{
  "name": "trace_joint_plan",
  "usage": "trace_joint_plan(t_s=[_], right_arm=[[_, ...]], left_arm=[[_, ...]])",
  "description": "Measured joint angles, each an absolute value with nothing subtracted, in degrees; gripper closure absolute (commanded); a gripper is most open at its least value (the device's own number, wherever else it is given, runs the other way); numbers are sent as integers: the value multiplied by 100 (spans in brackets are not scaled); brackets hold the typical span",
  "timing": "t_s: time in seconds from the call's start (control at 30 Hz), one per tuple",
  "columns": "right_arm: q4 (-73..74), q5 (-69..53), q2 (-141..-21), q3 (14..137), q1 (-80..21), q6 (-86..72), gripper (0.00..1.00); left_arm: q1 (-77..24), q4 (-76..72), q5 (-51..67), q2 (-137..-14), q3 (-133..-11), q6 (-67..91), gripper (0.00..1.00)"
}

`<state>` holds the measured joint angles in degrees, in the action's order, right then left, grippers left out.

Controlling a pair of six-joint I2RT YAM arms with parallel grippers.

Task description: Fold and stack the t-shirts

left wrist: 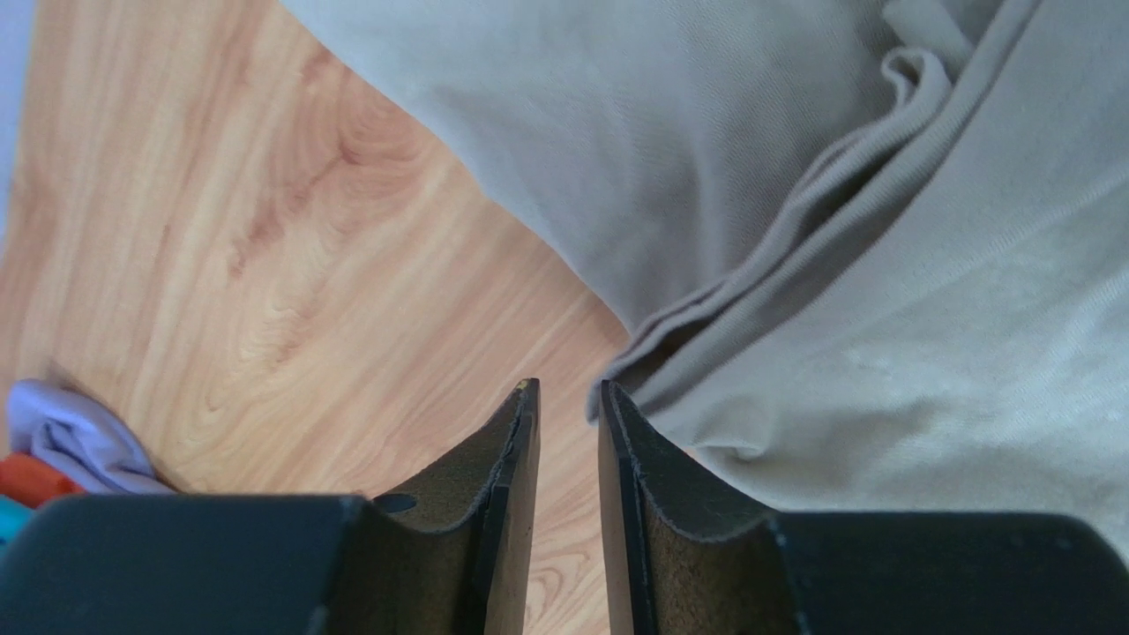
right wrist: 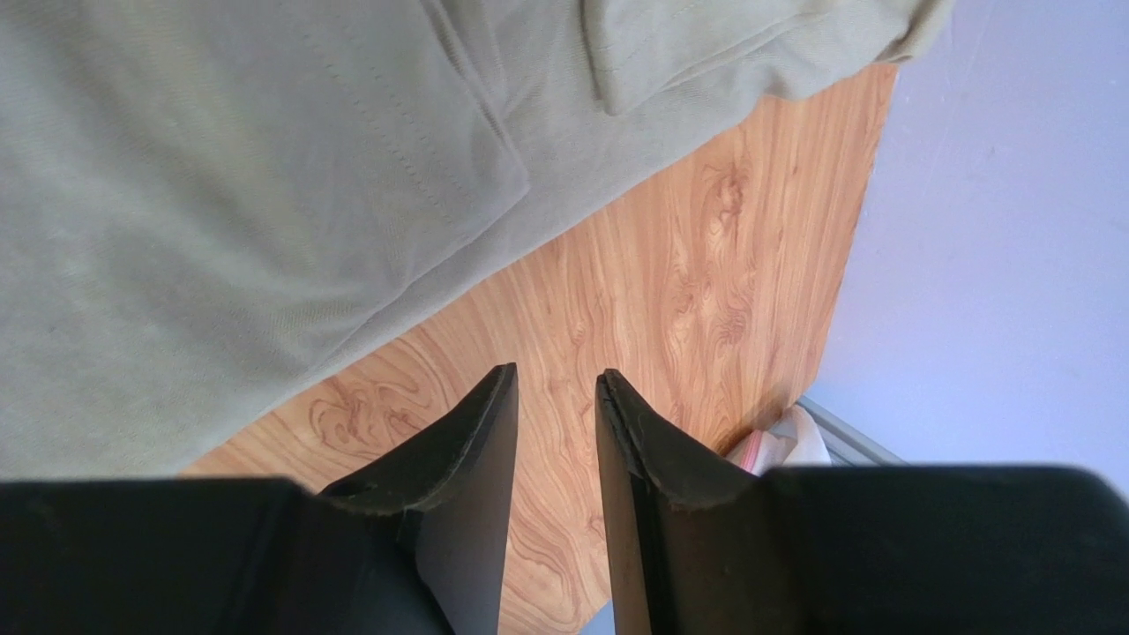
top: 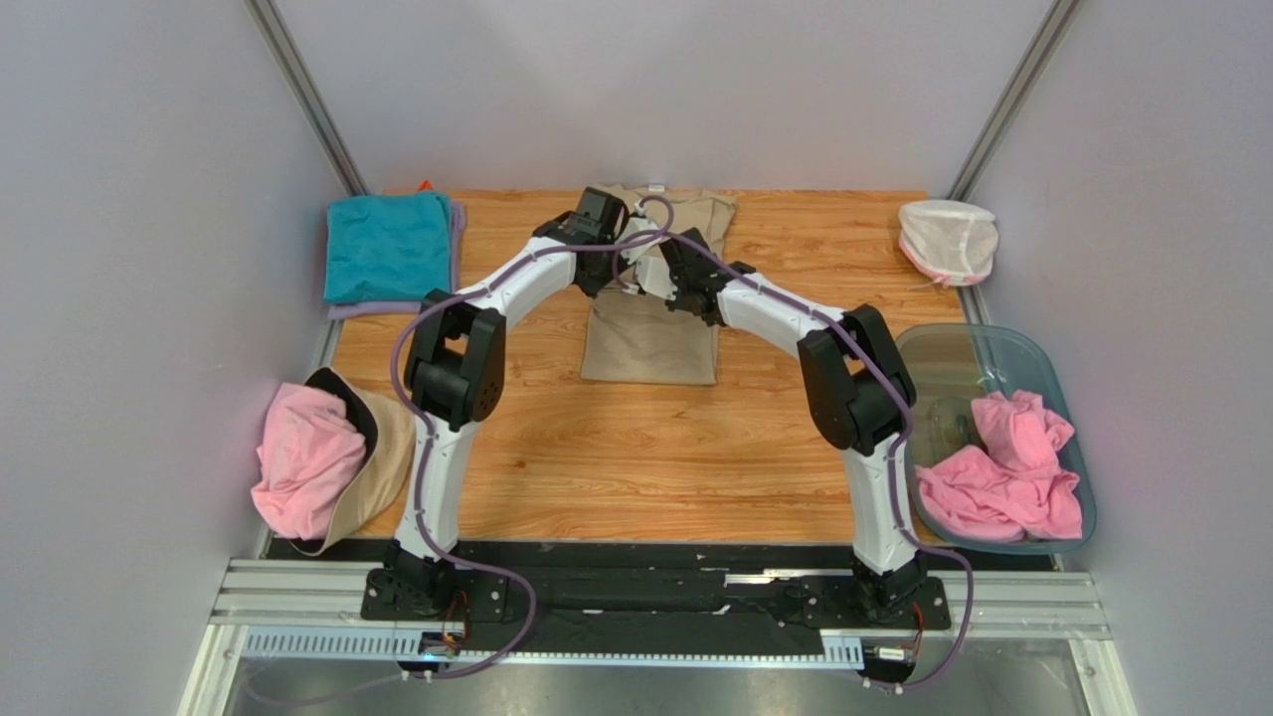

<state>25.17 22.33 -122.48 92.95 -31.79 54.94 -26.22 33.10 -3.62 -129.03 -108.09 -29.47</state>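
A tan-beige t-shirt (top: pixel 650 336) lies folded into a long strip at the back middle of the wooden table (top: pixel 658 448). My left gripper (top: pixel 605 224) hangs over its left edge. In the left wrist view that gripper (left wrist: pixel 567 386) stands slightly open, bare wood showing in the gap and the shirt's bunched folds (left wrist: pixel 795 199) just to its right. My right gripper (top: pixel 680 272) is above the shirt's right side. Its wrist view shows this gripper (right wrist: pixel 554 373) open over wood beside the shirt's hem (right wrist: pixel 265 199). A teal t-shirt (top: pixel 386 246) rests on a lilac one (top: pixel 453 239) at the back left.
A pink t-shirt (top: pixel 307 455) is heaped in a beige fabric basket at the table's left edge. More pink t-shirts (top: pixel 1001 470) fill the clear bluish tub (top: pixel 971 351) on the right. A white net pouch (top: pixel 948 239) sits at the back right. Walls close in on three sides.
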Motion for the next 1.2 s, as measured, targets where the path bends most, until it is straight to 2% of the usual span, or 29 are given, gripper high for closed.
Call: trace_joint_plan(t_s=[0.3, 0.4, 0.63, 0.73, 0.8, 0.83, 1.0, 1.2], right_arm=[[2064, 2287, -11686, 8444, -3260, 4984, 52], [2062, 2239, -11212, 7988, -3417, 4805, 46], [2244, 1774, -10197, 7535, -3664, 4217, 37], [2305, 1577, -9880, 7367, -3774, 4036, 35], [2342, 1476, -9708, 7177, -3876, 3955, 29], [2357, 1439, -9649, 7070, -3931, 3918, 28], [2416, 1288, -9564, 6484, -4204, 3809, 25], [2412, 1253, -9559, 6003, -4309, 3795, 25]], left_arm=[[-2910, 2967, -587, -12901, -11166, -2980, 65], [-3020, 2777, -655, -12849, -11080, -3002, 57], [-2849, 2644, -648, -12110, -10057, -3035, 38], [-2637, 2626, -602, -11708, -9627, -3081, 35], [-2515, 2637, -504, -11448, -9354, -3146, 34], [-2462, 2646, -460, -11340, -9233, -3183, 27], [-2423, 2862, 27, -10820, -8497, -3411, 25], [-2467, 3382, 784, -10680, -7878, -3684, 17]])
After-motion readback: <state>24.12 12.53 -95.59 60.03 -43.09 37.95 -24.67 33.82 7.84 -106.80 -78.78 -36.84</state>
